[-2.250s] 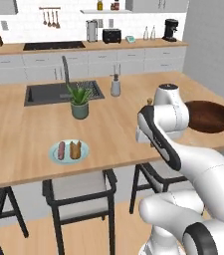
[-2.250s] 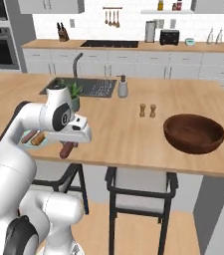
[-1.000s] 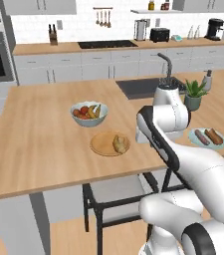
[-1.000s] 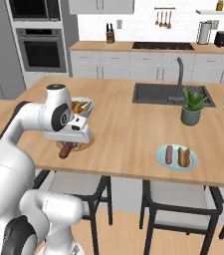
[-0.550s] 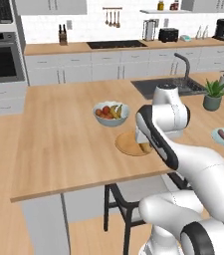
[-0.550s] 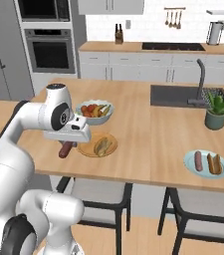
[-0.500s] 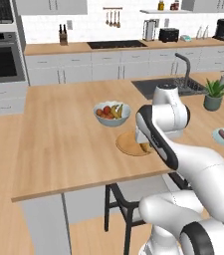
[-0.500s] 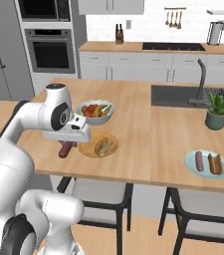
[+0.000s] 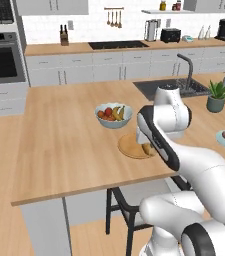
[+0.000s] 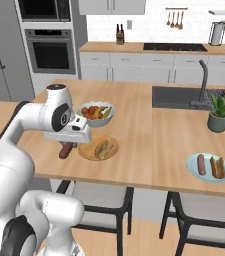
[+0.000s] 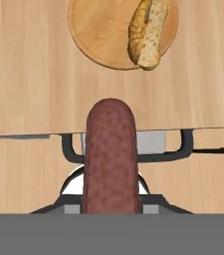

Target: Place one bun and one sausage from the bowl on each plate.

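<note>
My gripper (image 10: 67, 143) is shut on a reddish-brown sausage (image 10: 65, 150), which hangs over the counter's front edge just left of the tan-orange plate (image 10: 86, 152). A split bun (image 10: 103, 148) lies on that plate. In the hand view the sausage (image 11: 109, 154) points toward the plate (image 11: 91, 35), whose bun (image 11: 146, 31) lies on its right half. The pale blue-green plate (image 10: 206, 175) farther right carries a sausage (image 10: 200, 164) and a bun (image 10: 217, 167). In the left base view the tan plate (image 9: 129, 148) and bun (image 9: 147, 149) sit by my arm. The bowl is out of view.
A pale blue-grey fruit bowl (image 10: 95, 114) stands just behind the tan plate. A potted plant (image 10: 219, 114) and the sink (image 10: 186, 97) lie at the back right. Chairs (image 10: 95, 197) stand under the counter's front edge (image 11: 29, 134).
The base has driven, so the whole scene has slid right in both base views; the tan plate now lies close by the gripper. The gripper stays shut on the sausage.
</note>
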{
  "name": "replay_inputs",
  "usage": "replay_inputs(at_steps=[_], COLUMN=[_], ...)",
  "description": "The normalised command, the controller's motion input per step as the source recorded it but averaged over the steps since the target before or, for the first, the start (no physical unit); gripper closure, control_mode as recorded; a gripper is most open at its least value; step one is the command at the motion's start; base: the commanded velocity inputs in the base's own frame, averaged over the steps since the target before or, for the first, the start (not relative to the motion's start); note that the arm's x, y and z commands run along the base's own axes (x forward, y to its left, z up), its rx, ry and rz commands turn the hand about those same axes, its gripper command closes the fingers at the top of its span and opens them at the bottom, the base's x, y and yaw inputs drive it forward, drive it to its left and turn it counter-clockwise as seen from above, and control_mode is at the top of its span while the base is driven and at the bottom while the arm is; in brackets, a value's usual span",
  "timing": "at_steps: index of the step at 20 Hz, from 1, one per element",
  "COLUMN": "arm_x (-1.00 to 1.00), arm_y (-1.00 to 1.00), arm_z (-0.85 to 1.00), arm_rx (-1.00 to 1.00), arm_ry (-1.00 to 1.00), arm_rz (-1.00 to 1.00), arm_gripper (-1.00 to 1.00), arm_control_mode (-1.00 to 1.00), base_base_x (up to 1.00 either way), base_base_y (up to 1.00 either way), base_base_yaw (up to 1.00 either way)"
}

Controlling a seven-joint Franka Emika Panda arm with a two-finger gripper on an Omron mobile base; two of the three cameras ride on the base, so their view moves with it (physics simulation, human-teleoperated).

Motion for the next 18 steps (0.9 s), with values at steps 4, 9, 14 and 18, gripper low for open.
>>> replay_inputs(at_steps=[4, 9, 14, 18], arm_x=[0.67, 1.00, 1.00, 0.87], arm_y=[0.12, 0.23, 0.03, 0.00], arm_z=[-0.08, -0.12, -0.26, -0.51], arm_rx=[0.00, 0.00, 0.00, 0.00], arm_ry=[0.00, 0.06, 0.08, 0.04], arm_rz=[0.00, 0.00, 0.00, 0.00], arm_gripper=[1.00, 1.00, 1.00, 1.00], arm_control_mode=[-1.00, -1.00, -1.00, -1.00], base_base_x=[0.14, 0.00, 0.00, 0.00], base_base_y=[0.01, 0.00, 0.00, 0.00], base_base_yaw=[0.00, 0.00, 0.00, 0.00])
